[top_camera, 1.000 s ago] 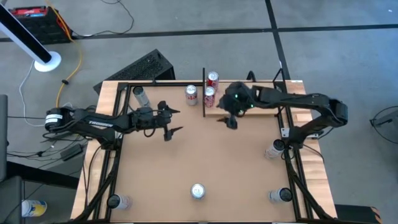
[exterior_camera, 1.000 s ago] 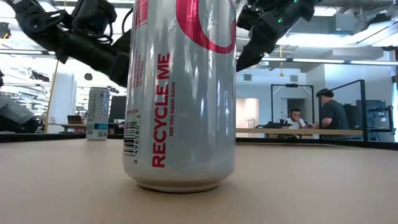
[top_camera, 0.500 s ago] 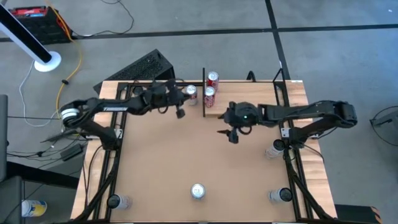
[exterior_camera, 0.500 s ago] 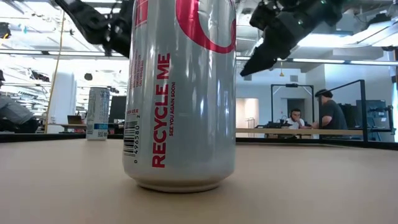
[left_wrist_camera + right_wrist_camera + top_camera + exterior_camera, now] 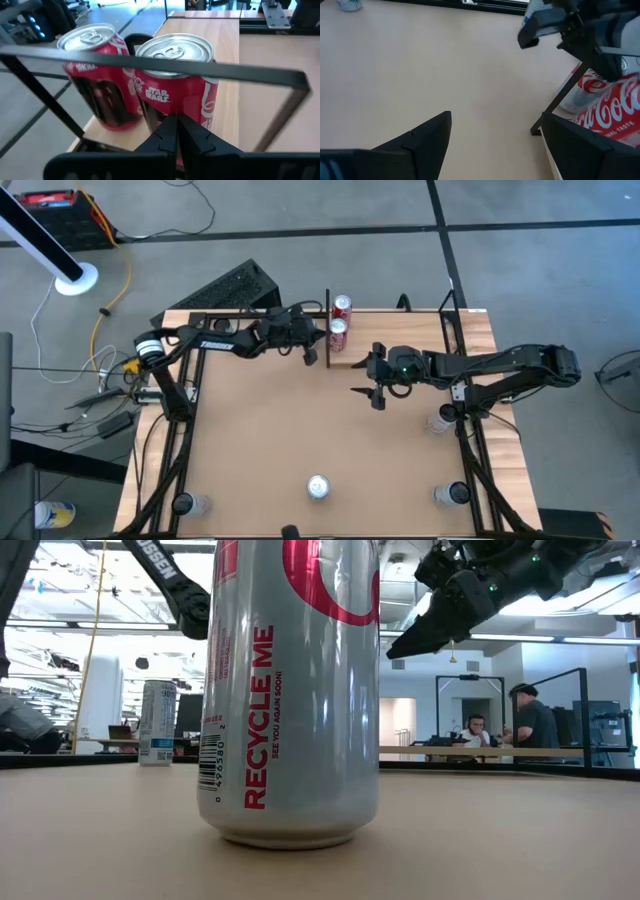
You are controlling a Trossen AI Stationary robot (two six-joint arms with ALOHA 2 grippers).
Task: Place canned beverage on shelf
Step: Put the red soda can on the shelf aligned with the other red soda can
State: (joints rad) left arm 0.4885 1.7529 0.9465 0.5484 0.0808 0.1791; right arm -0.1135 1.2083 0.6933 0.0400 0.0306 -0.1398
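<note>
Two red cans stand on the left end of the pale wooden shelf, just behind its black upright bar. My left gripper is shut and points at them from the bar's left side. A silver-and-red can stands on the table beside the bar, under that gripper; the high view hides it. My right gripper hangs open over the bare table in front of the shelf. My left gripper hangs over the silver-and-red can, with its shut fingers level and pointing toward the table's right side. The arm hides the can's top, so I cannot tell whether they touch.
A silver can stands near the table's front edge, filling the low view. More cans stand at the front corners and by the right frame post. A blue-white can stands far left. People sit in the room beyond.
My left gripper has swung from the table's left middle toward the far edge and the right, up to the shelf's upright bar, and has shut with nothing between its fingers. My right gripper has drawn back from the shelf a little toward the near edge, still open.
</note>
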